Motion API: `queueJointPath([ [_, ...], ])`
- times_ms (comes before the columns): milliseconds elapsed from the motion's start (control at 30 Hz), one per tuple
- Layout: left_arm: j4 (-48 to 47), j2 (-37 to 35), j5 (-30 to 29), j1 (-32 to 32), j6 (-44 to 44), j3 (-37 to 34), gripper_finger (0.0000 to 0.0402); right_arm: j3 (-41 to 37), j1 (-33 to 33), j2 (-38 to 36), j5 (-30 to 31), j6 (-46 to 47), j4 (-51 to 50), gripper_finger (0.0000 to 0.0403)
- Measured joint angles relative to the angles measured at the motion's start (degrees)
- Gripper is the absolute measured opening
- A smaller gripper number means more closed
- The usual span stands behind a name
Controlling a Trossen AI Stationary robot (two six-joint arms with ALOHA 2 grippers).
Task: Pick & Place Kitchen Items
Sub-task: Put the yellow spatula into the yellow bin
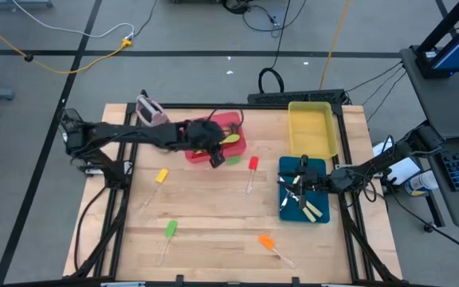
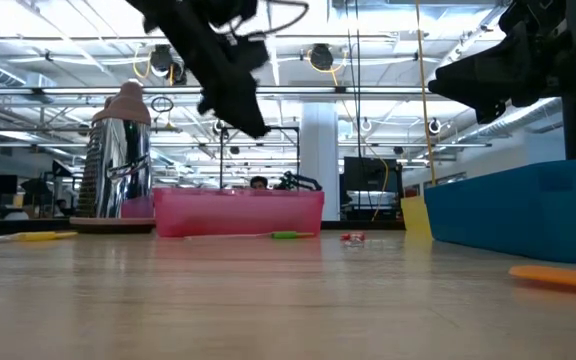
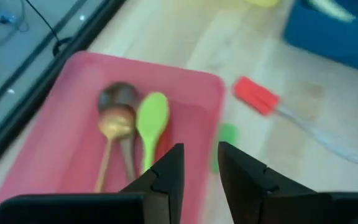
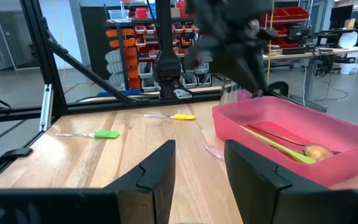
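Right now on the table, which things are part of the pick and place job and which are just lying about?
Job:
spoons in the red tray
red spatula
yellow spatula
green spatula
orange spatula
knives in the blue tray

Lying about:
yellow tray
pink container

No text, label, brand, number or sign can be read anywhere in these views; nothing legible stands on the trays, the utensils, the counter or the arms. The shelves and bins in the room beyond the counter show only colours, with no readable marking
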Motion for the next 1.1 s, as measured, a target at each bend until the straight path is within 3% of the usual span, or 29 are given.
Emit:
queueJointPath([
  [233, -13.82, -5.87, -0.15, -7.64, -13.10, 0.00, 0.0104, 0.00, 0.00, -0.02, -0.13, 0.40, -0.89, 0.0130],
  [400, -23.52, -6.25, -0.32, -13.32, -19.43, 0.00, 0.0104, 0.00, 0.00, -0.02, -0.15, 0.42, -1.05, 0.0130],
  [633, -36.52, -6.09, -5.20, -18.94, -27.79, -0.04, 0.0104, 0.00, 0.00, -0.02, -0.17, 0.44, -1.29, 0.0130],
  [933, -58.74, -6.39, -5.20, -18.46, -37.79, -0.04, 0.0104, 0.00, 0.00, -0.02, -0.19, 2.08, -1.29, 0.0130],
  [1100, -59.69, -6.94, -5.13, -15.51, -34.80, -0.12, 0.0104, 0.00, 0.00, -0.02, -0.21, 3.44, -1.30, 0.0130],
])
